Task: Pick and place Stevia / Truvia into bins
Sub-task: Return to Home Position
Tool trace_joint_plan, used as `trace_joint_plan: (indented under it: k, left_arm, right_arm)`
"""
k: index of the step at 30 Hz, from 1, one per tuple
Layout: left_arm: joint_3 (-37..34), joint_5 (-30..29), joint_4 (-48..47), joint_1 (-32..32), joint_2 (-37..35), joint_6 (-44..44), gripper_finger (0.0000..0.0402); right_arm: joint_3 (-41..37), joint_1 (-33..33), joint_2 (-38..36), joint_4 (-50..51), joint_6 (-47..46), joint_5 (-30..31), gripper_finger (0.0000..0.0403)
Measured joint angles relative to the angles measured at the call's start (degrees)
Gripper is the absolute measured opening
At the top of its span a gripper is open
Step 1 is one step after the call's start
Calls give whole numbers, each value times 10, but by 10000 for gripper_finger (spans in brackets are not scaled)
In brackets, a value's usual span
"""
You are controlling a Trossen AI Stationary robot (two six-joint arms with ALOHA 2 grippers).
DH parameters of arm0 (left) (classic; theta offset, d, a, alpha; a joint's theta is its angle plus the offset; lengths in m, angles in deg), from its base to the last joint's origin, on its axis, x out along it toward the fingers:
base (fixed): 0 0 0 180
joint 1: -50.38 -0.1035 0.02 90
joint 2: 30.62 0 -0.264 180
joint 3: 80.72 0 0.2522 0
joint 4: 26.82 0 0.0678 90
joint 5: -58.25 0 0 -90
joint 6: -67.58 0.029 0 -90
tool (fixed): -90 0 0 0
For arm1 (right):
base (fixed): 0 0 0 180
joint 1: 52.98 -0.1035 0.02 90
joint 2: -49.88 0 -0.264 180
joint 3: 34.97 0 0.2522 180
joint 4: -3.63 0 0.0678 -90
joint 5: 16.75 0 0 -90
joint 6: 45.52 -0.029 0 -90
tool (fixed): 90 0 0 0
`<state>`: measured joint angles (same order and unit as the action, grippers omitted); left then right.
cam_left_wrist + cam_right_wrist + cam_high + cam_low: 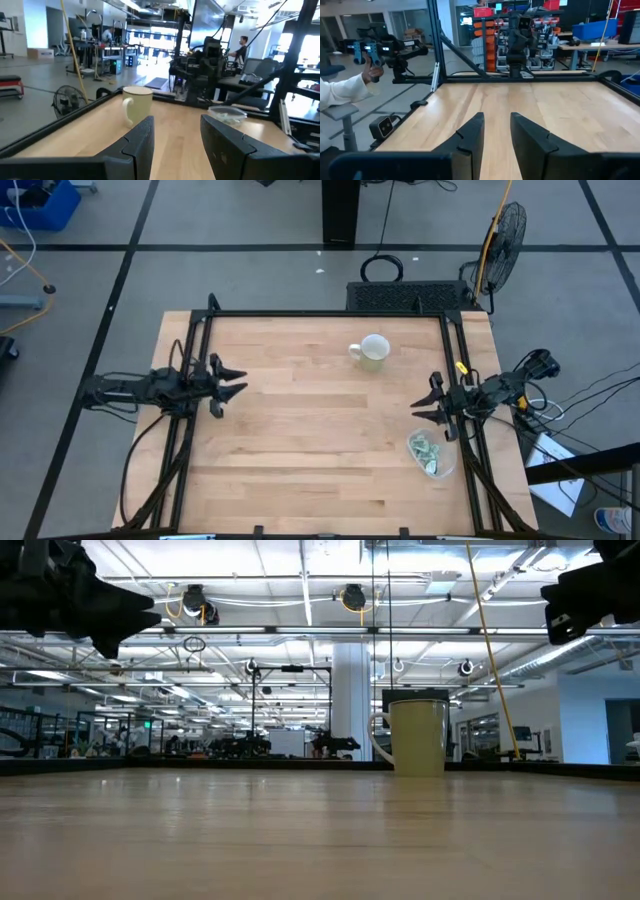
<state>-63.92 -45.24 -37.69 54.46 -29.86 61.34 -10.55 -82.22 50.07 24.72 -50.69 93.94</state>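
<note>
pale green stevia sachets point(424, 448) lay piled in the clear round-cornered tub point(452, 465) beside right gripper point(418, 407), fingers spread, empty; low view missed it, caught only the yellow-green mug point(418, 737). left gripper point(244, 380) across wooden table point(300, 440), fingers parted too.

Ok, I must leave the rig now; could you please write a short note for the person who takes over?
Left end effector: open, empty, above the table's left side.
Right end effector: open, empty, above the right side, near the clear bin.
Stevia sachets: in the bin; none visible loose on the table.
Done: packing seems complete.
Left: probably only parking both arms at home.
</note>
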Motion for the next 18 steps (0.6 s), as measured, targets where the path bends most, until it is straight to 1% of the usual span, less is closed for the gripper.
trace_joint_plan:
  k: [3,6,10,14,18]
  left_arm:
    - [-2,3,-14,-4,0,1,163]
    - [-2,22,-33,-7,0,-4,163]
    - [-2,36,-47,-7,0,-13,163]
    - [-2,37,-69,-7,1,-16,163]
    - [-2,50,-70,-7,10,-16,163]
  right_arm:
    - [-2,0,0,6,4,0,90]
    - [-13,0,0,5,14,2,90]
    - [-34,0,0,-8,-5,32,90]
    - [-49,0,0,-33,-26,30,90]
    - [-58,0,0,-37,-23,31,90]
